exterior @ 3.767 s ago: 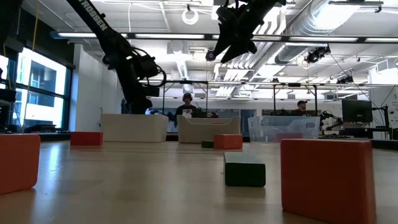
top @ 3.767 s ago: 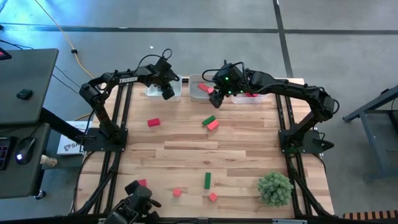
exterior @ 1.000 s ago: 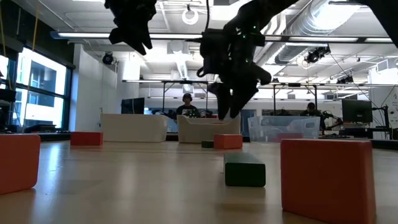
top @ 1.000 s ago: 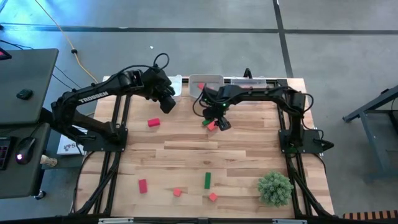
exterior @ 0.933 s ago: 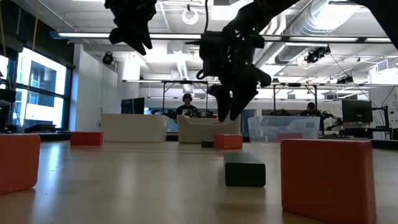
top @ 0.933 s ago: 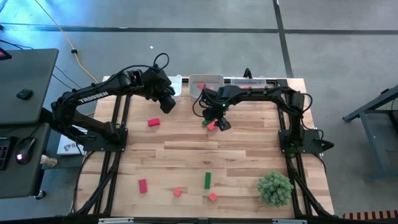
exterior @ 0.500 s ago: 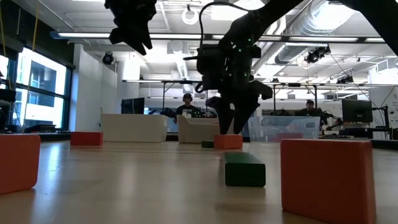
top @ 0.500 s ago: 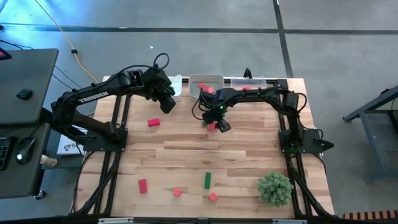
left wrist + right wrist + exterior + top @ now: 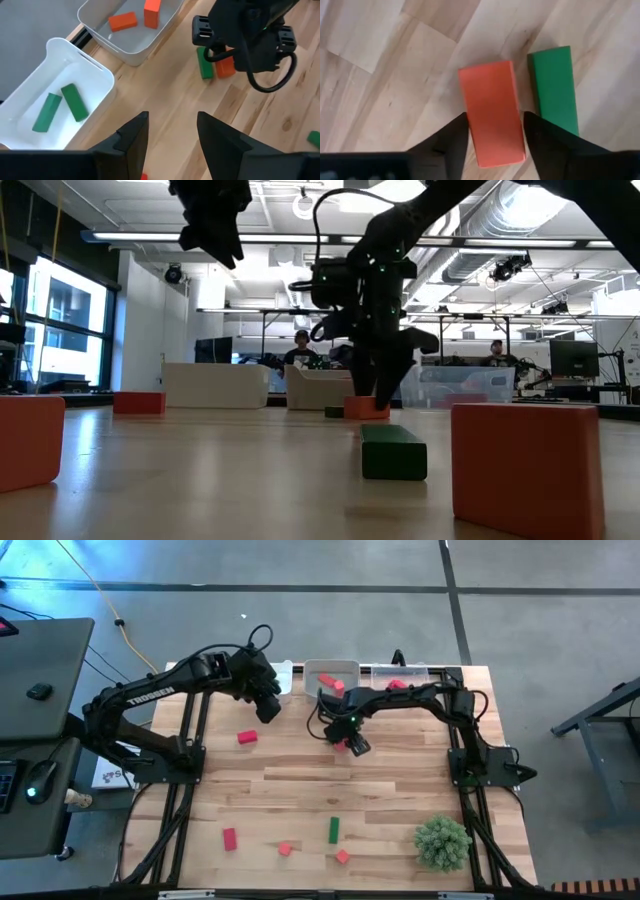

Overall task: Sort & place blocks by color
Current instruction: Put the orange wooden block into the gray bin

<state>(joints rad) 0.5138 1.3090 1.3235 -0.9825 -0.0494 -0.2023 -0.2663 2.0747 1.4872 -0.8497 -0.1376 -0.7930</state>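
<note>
A salmon block (image 9: 492,117) lies flat on the table beside a green block (image 9: 552,87), toward the table's far middle. My right gripper (image 9: 495,142) points down over the salmon block with one finger along each of its long sides; one finger stands in the gap between the two blocks. In the low view my right gripper (image 9: 380,395) reaches down to that salmon block (image 9: 366,408). My left gripper (image 9: 170,135) hangs open and empty, high over the far left, in front of a white tray (image 9: 102,75) that holds two green blocks. My right gripper comes from above with its fingers (image 9: 451,142) close against the salmon block's two long sides (image 9: 470,125), along its near half. I cannot tell whether they touch it. The block lies flat on the table.
A second tray (image 9: 167,22) holds two salmon blocks, and a clear tray (image 9: 410,672) stands at the far right. Loose blocks lie about: red (image 9: 247,737), red (image 9: 229,838), salmon (image 9: 285,849), green (image 9: 334,830), salmon (image 9: 343,857). A bushy green plant ball (image 9: 442,843) sits near right.
My right gripper has gone down onto the table around the salmon block and has turned a lot. The blocks have stayed where they were.
</note>
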